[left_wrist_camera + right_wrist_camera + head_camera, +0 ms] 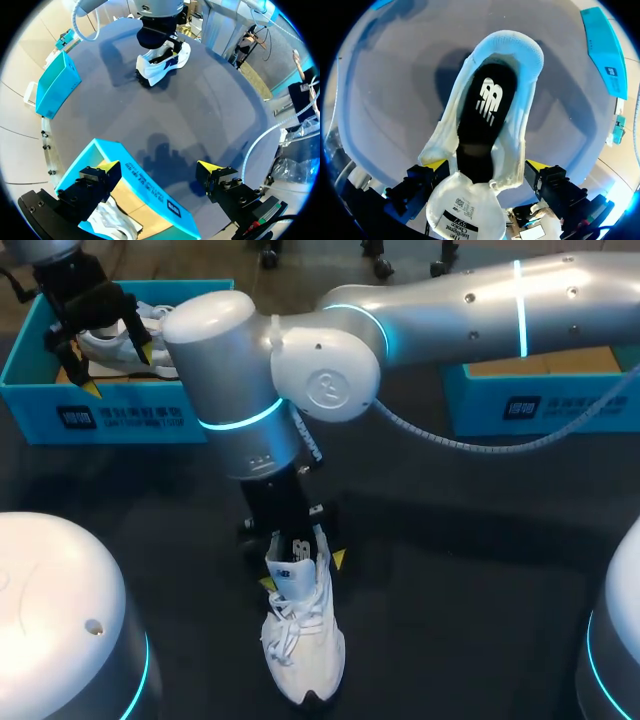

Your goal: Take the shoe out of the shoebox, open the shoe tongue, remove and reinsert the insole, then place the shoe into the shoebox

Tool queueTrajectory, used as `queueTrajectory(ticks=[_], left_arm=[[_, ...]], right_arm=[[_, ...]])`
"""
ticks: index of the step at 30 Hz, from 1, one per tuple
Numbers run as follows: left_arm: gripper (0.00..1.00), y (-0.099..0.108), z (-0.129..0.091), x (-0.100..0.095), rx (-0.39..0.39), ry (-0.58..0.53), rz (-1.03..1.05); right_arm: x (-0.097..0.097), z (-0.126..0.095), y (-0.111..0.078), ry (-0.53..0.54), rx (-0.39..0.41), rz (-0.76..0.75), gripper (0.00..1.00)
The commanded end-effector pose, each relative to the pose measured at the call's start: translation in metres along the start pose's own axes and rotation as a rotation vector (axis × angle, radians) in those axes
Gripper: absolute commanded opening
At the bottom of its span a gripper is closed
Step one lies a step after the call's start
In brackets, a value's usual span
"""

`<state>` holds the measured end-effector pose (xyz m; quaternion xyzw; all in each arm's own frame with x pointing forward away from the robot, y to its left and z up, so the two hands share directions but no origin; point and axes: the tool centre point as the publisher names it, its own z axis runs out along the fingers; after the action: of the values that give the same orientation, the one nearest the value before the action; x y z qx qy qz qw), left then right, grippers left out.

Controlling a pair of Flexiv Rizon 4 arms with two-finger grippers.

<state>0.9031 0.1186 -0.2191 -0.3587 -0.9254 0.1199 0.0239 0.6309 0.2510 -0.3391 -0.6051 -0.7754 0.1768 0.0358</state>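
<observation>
Right gripper (486,164) astride shoe (305,645), seemingly open

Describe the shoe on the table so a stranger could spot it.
On the dark table, look near the middle, beneath the right arm's tool. The white sneaker lies on bare tabletop, unlike the other white shoe, which sits inside the left blue shoebox.

You've got a dark matte table (470,570) filling the head view edge to edge. Soft, blurred shadows lie across its mid section, approx. centre. In the left wrist view the tabletop's edge curves round, w/ small dark caster wheels on the floor beyond it.
</observation>
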Motion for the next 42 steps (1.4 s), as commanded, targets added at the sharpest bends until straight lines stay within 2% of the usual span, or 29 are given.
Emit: queueTrajectory(ticks=[1, 5, 10, 13, 17, 19, 26, 30, 33, 34, 35, 36, 40, 42], left_arm=[[1.00, 0.000, 0.000, 0.001, -0.002, 0.001, 0.000], [1.00, 0.000, 0.000, 0.001, -0.002, 0.001, 0.000], [1.00, 0.000, 0.000, 0.001, -0.002, 0.001, 0.000], [1.00, 0.000, 0.000, 0.001, -0.002, 0.001, 0.000], [1.00, 0.000, 0.000, 0.001, -0.002, 0.001, 0.000], [1.00, 0.000, 0.000, 0.001, -0.002, 0.001, 0.000], [1.00, 0.000, 0.000, 0.001, -0.002, 0.001, 0.000], [1.00, 0.000, 0.000, 0.001, -0.002, 0.001, 0.000], [1.00, 0.000, 0.000, 0.001, -0.002, 0.001, 0.000], [1.00, 0.000, 0.000, 0.001, -0.002, 0.001, 0.000], [1.00, 0.000, 0.000, 0.001, -0.002, 0.001, 0.000], [1.00, 0.000, 0.000, 0.001, -0.002, 0.001, 0.000], [1.00, 0.000, 0.000, 0.001, -0.002, 0.001, 0.000], [1.00, 0.000, 0.000, 0.001, -0.002, 0.001, 0.000]], right_arm=[[-0.001, -0.016, -0.003, -0.018, 0.012, 0.012, 1.00], [-0.004, -0.030, -0.011, -0.010, 0.040, 0.029, 1.00], [-0.003, -0.034, -0.027, 0.011, 0.067, 0.048, 1.00], [-0.002, -0.029, -0.035, 0.103, 0.123, 0.043, 1.00], [0.005, -0.025, -0.054, 0.161, 0.127, 0.091, 1.00], [0.012, -0.030, -0.064, 0.162, 0.099, 0.105, 1.00], [0.024, -0.048, -0.093, 0.128, 0.120, 0.161, 1.00], [0.028, -0.060, -0.098, 0.089, 0.124, 0.170, 1.00], [0.032, -0.058, -0.103, 0.079, 0.117, 0.194, 1.00], [0.032, -0.054, -0.106, 0.077, 0.108, 0.209, 0.87], [0.033, -0.052, -0.109, 0.083, 0.103, 0.217, 0.65], [0.033, -0.051, -0.110, 0.072, 0.107, 0.228, 0.49], [0.035, -0.050, -0.111, 0.065, 0.112, 0.279, 0.28], [0.032, -0.047, -0.107, 0.065, 0.113, 0.283, 0.22]])
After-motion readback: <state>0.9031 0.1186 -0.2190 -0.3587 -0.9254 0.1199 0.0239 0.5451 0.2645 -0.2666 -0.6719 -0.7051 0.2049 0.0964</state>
